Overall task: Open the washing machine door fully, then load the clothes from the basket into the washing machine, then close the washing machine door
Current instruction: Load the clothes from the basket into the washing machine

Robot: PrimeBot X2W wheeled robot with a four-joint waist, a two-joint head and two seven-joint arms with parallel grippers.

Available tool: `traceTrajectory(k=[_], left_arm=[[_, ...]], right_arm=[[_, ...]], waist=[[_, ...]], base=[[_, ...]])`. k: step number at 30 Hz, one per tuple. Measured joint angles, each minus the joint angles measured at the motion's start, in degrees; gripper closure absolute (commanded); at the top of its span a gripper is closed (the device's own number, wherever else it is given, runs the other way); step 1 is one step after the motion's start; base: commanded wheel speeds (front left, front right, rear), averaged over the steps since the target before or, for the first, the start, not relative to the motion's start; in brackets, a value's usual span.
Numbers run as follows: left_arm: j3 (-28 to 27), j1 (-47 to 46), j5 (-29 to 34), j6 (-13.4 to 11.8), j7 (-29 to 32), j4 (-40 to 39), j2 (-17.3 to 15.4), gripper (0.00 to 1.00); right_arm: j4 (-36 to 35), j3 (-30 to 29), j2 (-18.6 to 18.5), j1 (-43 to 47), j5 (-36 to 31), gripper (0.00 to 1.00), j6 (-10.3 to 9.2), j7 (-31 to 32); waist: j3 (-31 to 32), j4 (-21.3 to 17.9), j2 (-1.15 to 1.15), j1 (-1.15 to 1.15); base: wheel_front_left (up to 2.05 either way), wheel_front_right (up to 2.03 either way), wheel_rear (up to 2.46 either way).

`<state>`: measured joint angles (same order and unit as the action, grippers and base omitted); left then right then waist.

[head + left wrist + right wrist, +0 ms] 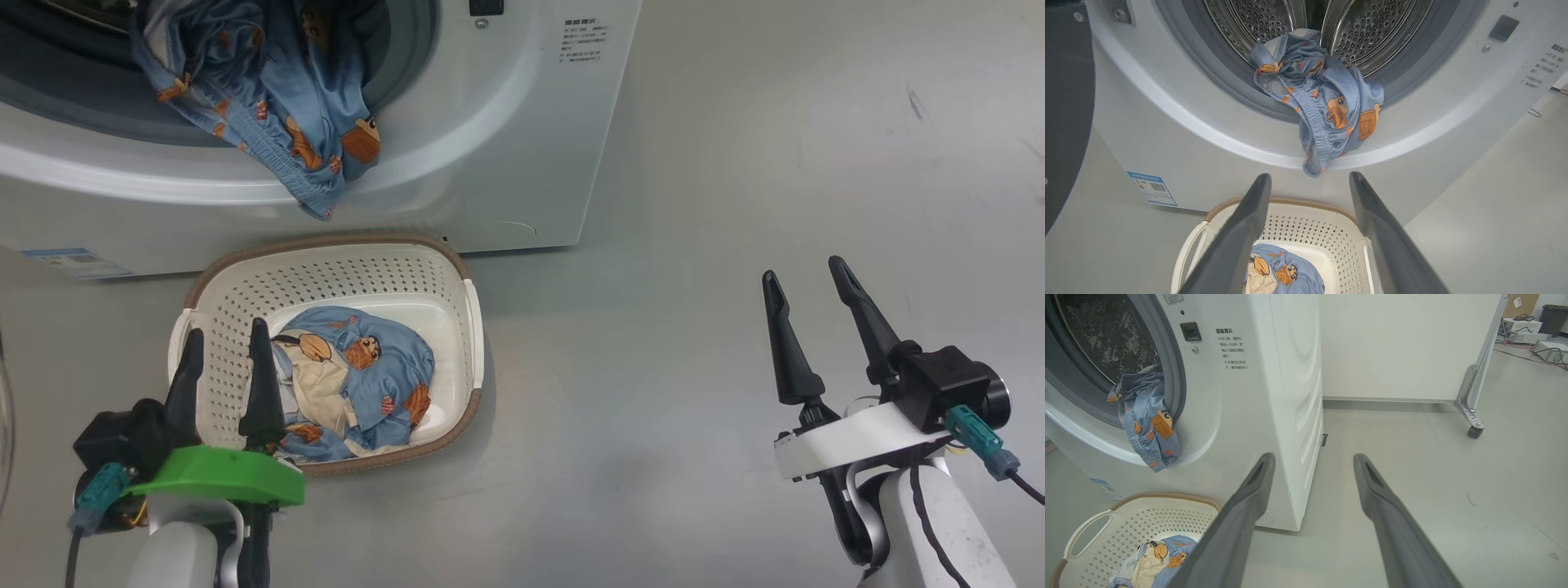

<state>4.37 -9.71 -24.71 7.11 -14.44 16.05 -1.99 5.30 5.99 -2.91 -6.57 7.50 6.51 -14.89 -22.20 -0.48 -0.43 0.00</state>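
The white washing machine (522, 163) stands open, and the black rim of the washing machine door (1065, 102) is swung out at the left of the left wrist view. One piece of the blue printed clothes (269, 106) hangs half out over the drum's lip (1323, 102). More of the clothes (351, 376) lie bundled in the cream basket (457, 294) on the floor before the machine. My left gripper (227, 331) is open above the basket's near left side, holding nothing. My right gripper (804, 271) is open over bare floor, far to the right.
Grey floor stretches right of the machine (1433, 477). A white panel on a caster wheel (1474, 430) stands behind, with boxes and cables at the far right. A blue label (1152, 188) sits low on the machine's front.
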Motion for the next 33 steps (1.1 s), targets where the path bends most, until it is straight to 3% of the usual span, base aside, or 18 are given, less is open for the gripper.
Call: traceTrajectory(k=[14, 33], left_arm=[[-0.8, -8.7, 0.2, -0.4, 2.4, 1.9, -1.4, 0.00], [-3.9, -19.5, 4.2, -4.2, 6.5, 13.2, -8.2, 0.00]], right_arm=[[-0.6, 1.1, 0.2, -1.5, 0.0, 0.00, 0.01, 0.0], [-2.0, 4.5, 0.3, -3.0, 3.7, 0.00, -0.11, 0.0]], waist=[[-2.6, -4.9, 0.00, 0.00], [-8.3, -14.2, 0.00, 0.00]], base=[[0.00, 0.00, 0.00], [0.00, 0.00, 0.00]])
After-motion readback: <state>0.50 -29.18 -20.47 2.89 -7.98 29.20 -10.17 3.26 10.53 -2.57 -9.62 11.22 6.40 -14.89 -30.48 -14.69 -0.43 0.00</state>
